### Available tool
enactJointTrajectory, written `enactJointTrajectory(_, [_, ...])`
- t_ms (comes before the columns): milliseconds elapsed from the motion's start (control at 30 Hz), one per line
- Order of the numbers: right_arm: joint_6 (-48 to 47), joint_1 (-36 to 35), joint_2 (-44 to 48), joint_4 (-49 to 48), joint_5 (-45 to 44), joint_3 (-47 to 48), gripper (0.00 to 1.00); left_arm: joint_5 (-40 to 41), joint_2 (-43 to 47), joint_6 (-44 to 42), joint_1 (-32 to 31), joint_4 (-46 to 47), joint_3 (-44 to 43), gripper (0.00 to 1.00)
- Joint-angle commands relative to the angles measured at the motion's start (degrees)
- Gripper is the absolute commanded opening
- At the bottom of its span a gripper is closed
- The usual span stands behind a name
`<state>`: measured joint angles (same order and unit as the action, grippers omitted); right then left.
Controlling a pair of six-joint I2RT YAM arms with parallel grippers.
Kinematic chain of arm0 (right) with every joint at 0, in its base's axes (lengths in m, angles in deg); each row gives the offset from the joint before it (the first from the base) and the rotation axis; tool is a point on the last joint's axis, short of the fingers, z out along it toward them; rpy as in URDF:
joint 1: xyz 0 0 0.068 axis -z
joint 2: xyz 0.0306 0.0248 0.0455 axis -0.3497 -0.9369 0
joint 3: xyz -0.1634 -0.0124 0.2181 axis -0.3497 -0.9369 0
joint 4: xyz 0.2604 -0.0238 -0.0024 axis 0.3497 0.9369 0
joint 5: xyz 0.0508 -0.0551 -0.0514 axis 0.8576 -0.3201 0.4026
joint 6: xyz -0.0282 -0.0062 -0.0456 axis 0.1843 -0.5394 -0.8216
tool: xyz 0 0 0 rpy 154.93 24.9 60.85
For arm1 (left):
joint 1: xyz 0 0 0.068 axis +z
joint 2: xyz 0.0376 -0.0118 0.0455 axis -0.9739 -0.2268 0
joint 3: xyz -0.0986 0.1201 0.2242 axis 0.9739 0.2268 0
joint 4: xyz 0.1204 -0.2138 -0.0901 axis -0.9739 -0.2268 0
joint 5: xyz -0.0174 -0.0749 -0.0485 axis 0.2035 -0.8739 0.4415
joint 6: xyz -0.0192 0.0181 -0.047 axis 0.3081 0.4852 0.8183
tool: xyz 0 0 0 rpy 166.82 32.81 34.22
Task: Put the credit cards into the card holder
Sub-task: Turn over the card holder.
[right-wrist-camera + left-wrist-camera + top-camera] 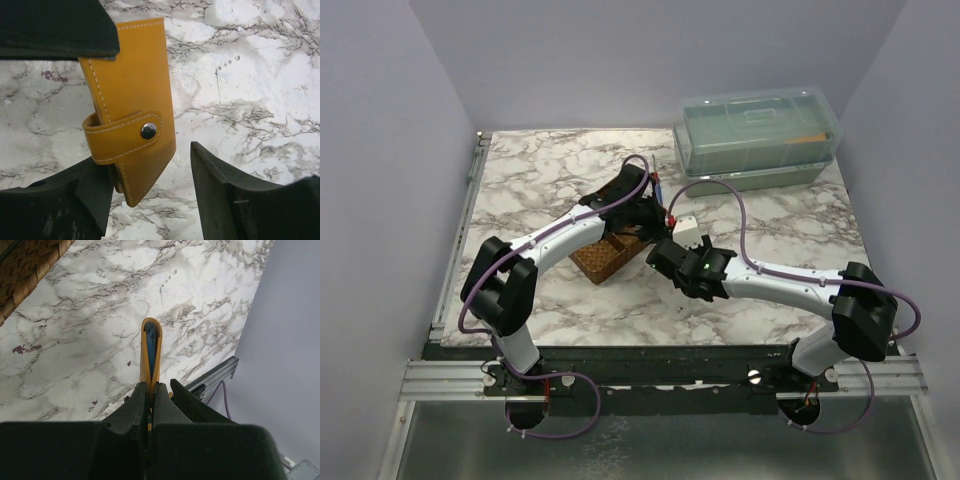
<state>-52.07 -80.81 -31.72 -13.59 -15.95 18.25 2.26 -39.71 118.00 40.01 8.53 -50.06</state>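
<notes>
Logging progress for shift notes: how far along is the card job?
Done: no card visibly loaded. In hand: left gripper clamps the card holder, lifted off the table, strap snapped shut; right gripper open around it. Left: unsnap, insert cards, which I can't spot here.

Top camera looks down from behind; both wrist cameras (close in) share the card holder (135, 75) and table (250, 75).

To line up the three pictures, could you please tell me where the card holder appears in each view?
Top external: not made out, hidden where the arms meet.
Left wrist: card holder centre, edge-on, clamped in the left gripper.
Right wrist: card holder left of centre, snap strap showing.
Shared landmark: the marble table.
</notes>
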Motion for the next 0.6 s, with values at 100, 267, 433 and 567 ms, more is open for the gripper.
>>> enactJointTrajectory(100, [-4.70, -0.26, 2.59, -8.95, -1.55, -3.42, 0.57, 0.37, -0.75, 0.68, -0.20, -4.05, -1.95, 0.00])
enactJointTrajectory(267, [-5.12, -0.13, 5.49, -14.07, -1.56, -7.89, 0.02, 2.03, -0.06, 0.59, -0.17, -4.40, -1.85, 0.00])
enactJointTrajectory(433, [-7.80, 2.00, 15.90, -29.04, 8.02, -18.91, 0.00, 0.69, -0.13, -1.40, -0.09, -4.30, -2.56, 0.00])
enactJointTrajectory(567, [-6.98, 6.58, 23.64, -36.01, 17.98, -26.59, 0.00, -1.36, -1.09, -8.22, 0.18, -4.44, -3.58, 0.37])
